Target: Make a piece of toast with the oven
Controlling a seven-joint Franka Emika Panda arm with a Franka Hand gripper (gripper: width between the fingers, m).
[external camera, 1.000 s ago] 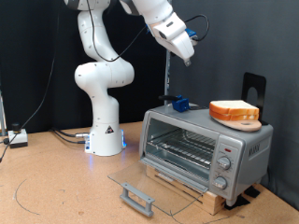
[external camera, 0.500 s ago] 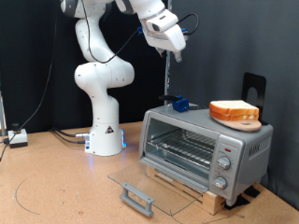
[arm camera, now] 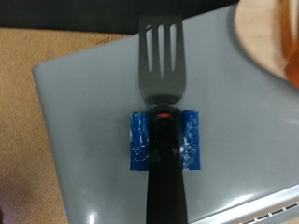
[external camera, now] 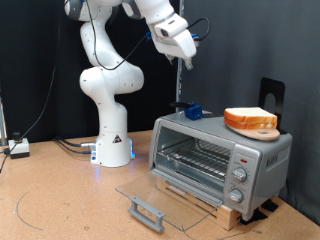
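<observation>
- Gripper (external camera: 187, 60) raised high at about 12 o'clock in the exterior view, well above the oven (external camera: 220, 158); fingers are spread wide open.
- Well below the gripper, a thin dark handle in a blue holder (external camera: 192, 112) on the oven's top, toward its 10 o'clock corner.
- Wrist view: black slotted spatula (arm camera: 162, 58) lying over the grey oven top (arm camera: 84, 112), its handle passing through the blue holder (arm camera: 164, 140); small red dot on the handle just at the holder.
- Oven at 4 o'clock of the exterior view, glass door (external camera: 158, 195) dropped fully open and lying flat, grey bar handle (external camera: 146, 212) at its near edge.
- Wire rack (external camera: 195, 158) visible inside; no bread seen on it.
- Two stacked bread slices with orange-brown crust resting on a round tan board (external camera: 262, 130) on the oven's roof, toward 2 o'clock of the oven; same pair at the wrist view's corner (arm camera: 271, 37).
- Round knobs (external camera: 241, 174) stacked on the oven's front panel; a small red mark above them, markings too small to read.
- No legible brand or writing anywhere.
</observation>
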